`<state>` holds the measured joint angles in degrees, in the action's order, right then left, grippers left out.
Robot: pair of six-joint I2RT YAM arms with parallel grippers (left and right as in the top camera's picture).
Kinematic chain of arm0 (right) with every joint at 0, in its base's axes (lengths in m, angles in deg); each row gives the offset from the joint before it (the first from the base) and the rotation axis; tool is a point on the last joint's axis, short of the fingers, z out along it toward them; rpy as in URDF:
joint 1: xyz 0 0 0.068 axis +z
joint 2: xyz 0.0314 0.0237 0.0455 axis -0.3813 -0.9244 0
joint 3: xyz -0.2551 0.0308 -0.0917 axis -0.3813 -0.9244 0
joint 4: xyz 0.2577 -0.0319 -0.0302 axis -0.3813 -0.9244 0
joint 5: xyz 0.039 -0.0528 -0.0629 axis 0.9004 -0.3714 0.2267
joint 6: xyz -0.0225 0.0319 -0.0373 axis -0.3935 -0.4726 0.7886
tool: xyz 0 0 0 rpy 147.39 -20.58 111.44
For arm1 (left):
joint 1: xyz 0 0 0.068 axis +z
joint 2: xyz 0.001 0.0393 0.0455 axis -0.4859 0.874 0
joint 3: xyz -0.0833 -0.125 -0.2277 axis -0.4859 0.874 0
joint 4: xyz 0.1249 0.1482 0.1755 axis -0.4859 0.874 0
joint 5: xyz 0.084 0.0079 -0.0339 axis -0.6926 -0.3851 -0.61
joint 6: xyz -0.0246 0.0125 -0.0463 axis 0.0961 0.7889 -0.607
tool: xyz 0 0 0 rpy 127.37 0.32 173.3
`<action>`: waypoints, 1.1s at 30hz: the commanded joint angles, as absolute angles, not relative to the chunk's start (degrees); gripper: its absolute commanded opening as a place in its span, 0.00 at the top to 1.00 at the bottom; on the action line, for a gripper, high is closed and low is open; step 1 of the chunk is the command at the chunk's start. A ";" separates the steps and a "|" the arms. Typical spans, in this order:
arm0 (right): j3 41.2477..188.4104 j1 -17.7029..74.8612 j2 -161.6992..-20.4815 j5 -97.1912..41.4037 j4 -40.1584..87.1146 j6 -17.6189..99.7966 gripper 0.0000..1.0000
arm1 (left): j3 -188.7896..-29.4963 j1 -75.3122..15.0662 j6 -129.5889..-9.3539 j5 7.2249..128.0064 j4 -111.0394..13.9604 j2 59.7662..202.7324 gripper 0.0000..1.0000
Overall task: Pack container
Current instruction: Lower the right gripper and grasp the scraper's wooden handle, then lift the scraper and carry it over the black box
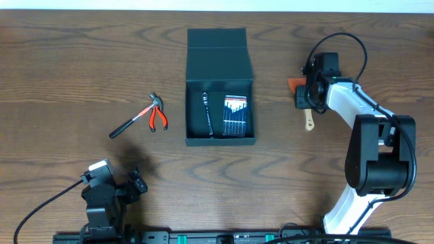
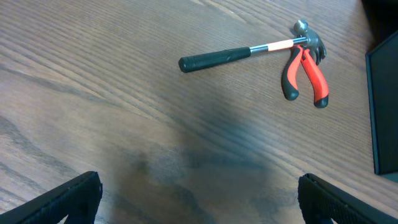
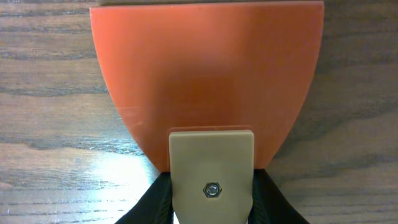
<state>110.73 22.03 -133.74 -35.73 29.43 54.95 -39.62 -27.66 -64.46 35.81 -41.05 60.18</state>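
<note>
The dark container (image 1: 220,68) stands open at mid table, flap lid folded back. Inside lie a black tool (image 1: 208,115) and a packet of small tools (image 1: 235,115). Its edge shows in the left wrist view (image 2: 384,106). A scraper with an orange blade (image 3: 206,81) and a tan handle (image 3: 211,180) lies right of the container (image 1: 305,102). My right gripper (image 3: 211,193) is shut on the scraper's handle. A black-handled hammer (image 1: 132,120) (image 2: 242,53) and red pliers (image 1: 158,118) (image 2: 305,74) lie left of the container. My left gripper (image 2: 199,199) is open and empty, near the front left.
The wooden table (image 1: 68,68) carries everything. The right arm's white body (image 1: 356,108) reaches from the front right toward the scraper. A black rail (image 1: 224,237) runs along the table's front edge.
</note>
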 commanded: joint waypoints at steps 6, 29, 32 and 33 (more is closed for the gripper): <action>114.88 22.49 -136.78 -32.41 26.18 52.19 0.92 | -38.70 -27.38 -63.49 36.38 -40.88 59.81 0.02; 133.92 26.93 -130.36 -18.40 14.86 51.41 0.97 | -38.70 -27.38 -63.49 36.38 -40.88 59.81 0.01; 134.03 30.97 -127.51 -17.65 14.90 51.25 0.96 | -38.70 -27.38 -63.49 36.38 -40.88 59.81 0.01; 134.03 32.70 -126.77 -17.70 14.88 50.66 0.96 | -38.70 -27.38 -63.49 36.38 -40.86 59.81 0.01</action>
<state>131.87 28.35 -131.76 -21.33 14.86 51.49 -39.62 -27.66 -64.46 35.81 -41.05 60.18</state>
